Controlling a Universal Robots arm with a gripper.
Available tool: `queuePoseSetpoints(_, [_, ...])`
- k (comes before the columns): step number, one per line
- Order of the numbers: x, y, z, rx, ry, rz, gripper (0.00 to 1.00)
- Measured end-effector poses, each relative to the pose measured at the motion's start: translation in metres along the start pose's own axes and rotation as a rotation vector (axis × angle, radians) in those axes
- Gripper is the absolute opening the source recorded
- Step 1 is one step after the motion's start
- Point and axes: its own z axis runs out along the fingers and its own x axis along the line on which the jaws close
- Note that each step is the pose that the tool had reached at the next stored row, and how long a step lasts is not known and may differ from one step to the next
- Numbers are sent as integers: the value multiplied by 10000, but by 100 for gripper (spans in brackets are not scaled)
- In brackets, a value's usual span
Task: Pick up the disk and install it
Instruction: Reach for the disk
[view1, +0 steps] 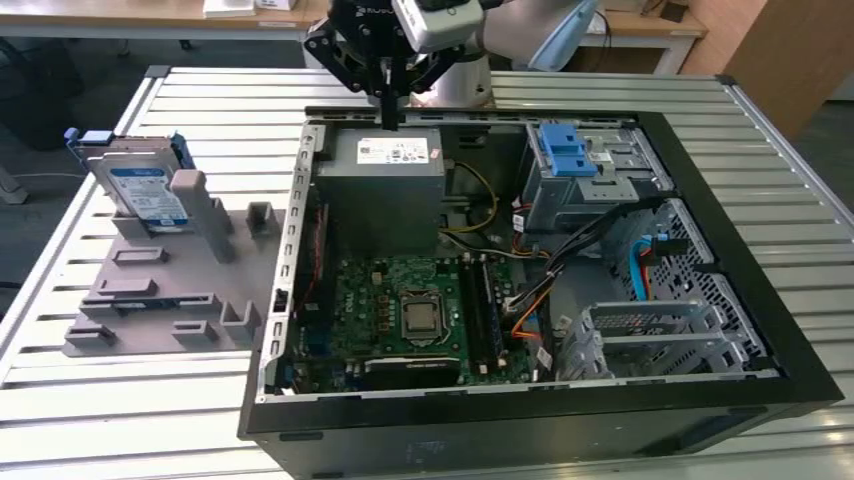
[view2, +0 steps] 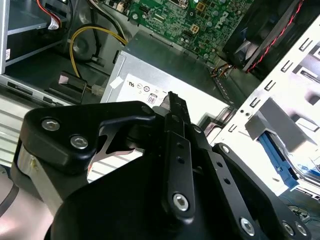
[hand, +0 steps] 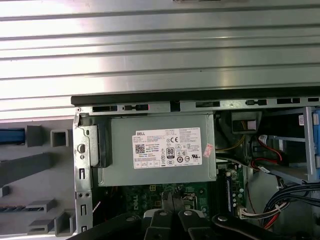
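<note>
One gripper (view1: 390, 120) hangs over one grey power-supply box (view1: 384, 170).

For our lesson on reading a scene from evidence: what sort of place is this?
Probably a robotics lab or test bench: a gripper hangs over an open computer case on a slatted metal table, and a disk stands in a grey fixture beside it.

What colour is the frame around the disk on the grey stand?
Blue, with a white-and-blue label on the disk. Clearest in the exterior view.
</note>
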Motion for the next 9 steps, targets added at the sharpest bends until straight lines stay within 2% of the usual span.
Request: queuePoseSetpoints(9, [39, -3, -1, 1, 1, 0, 11])
